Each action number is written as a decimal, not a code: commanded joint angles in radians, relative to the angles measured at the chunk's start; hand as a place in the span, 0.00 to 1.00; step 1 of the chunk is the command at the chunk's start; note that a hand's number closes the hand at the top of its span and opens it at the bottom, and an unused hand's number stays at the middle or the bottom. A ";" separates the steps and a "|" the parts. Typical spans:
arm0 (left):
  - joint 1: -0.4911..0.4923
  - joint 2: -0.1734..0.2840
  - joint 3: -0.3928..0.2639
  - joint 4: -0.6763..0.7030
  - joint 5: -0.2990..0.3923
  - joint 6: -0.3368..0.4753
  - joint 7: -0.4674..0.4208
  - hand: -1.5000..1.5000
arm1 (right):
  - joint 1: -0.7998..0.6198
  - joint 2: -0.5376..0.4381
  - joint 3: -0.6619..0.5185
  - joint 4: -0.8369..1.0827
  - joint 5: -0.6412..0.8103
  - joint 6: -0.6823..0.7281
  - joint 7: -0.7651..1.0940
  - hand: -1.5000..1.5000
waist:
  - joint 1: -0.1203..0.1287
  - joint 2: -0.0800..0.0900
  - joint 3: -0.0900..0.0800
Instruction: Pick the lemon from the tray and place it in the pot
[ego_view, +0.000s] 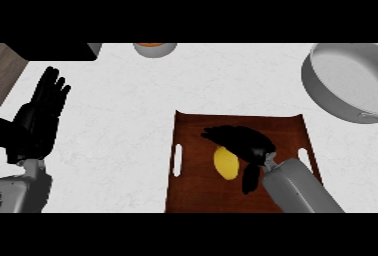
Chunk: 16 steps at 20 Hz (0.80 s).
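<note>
Lemon (226, 163), yellow and oval, lies on the dark brown rectangular tray (288, 125) with slotted handles, lower centre of the frame. Right hand (244, 141), black, sits over the lemon's upper right side, fingers spread toward the left across the tray, thumb pointing down beside the fruit; fingers are not closed round it. Whether the palm touches the lemon cannot be told. Large grey metal pot (332, 95) at upper right, partly cut by the frame edge, well apart from the tray. Left hand (40, 112) at far left, fingers straight and pointing up, resting. Small grey bowl with orange contents (154, 48) at top centre. White marbled counter (118, 100) underneath.
</note>
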 joint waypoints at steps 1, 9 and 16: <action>-0.030 0.008 0.044 0.017 0.010 -0.034 0.014 0.50 | -0.014 0.040 -0.026 0.102 0.057 -0.040 -0.041 0.00 | 0.001 0.001 0.000; 0.029 -0.019 0.022 -0.043 -0.022 -0.036 0.015 0.50 | -0.063 0.029 0.029 0.225 0.162 -0.159 -0.253 1.00 | 0.006 0.001 0.000; 0.036 -0.057 0.037 -0.007 -0.043 -0.048 -0.042 0.50 | -0.005 0.030 -0.001 0.175 0.205 -0.119 -0.280 1.00 | -0.001 -0.001 0.000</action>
